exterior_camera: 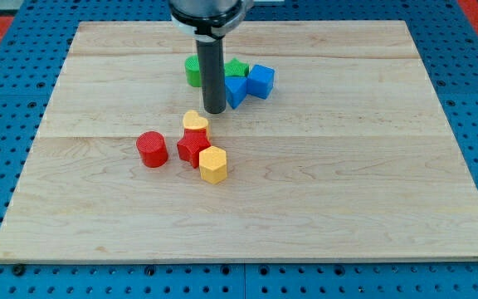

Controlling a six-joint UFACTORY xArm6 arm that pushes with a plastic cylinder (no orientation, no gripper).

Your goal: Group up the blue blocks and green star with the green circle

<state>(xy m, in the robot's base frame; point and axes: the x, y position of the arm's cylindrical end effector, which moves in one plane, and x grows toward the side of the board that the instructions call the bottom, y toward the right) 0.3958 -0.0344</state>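
Nearest the camera on our wooden board (372,216) lies a yellow hexagonal block (213,164). It touches a red star-like block (192,147) just behind it on its left, and a yellow heart-shaped block (195,122) sits against the far side of that red one. A red cylinder (151,149) stands apart to the left of this trio.

Farther back is the cluster we care about. The green circle (192,71) sits at its left end, partly hidden behind our rod (212,75). The green star (237,68) peeks out just right of the rod, at the far side of the group. In front of the star is a blue block (236,90), whose shape we cannot make out, touching or nearly touching the rod's right side. A blue cube (260,80) lies just to its right, against it. All four pieces sit close together in the far middle of the board.

Our tip (214,110) rests on the board at the near edge of this cluster, just left of the first blue block, in front of the green circle, and a little beyond the yellow heart. We have no hand to open or close; the rod holds nothing and only stands beside the blocks.

No container is on the board; the blocks lie directly on the wood. Around the board is a blue perforated table (7,166).
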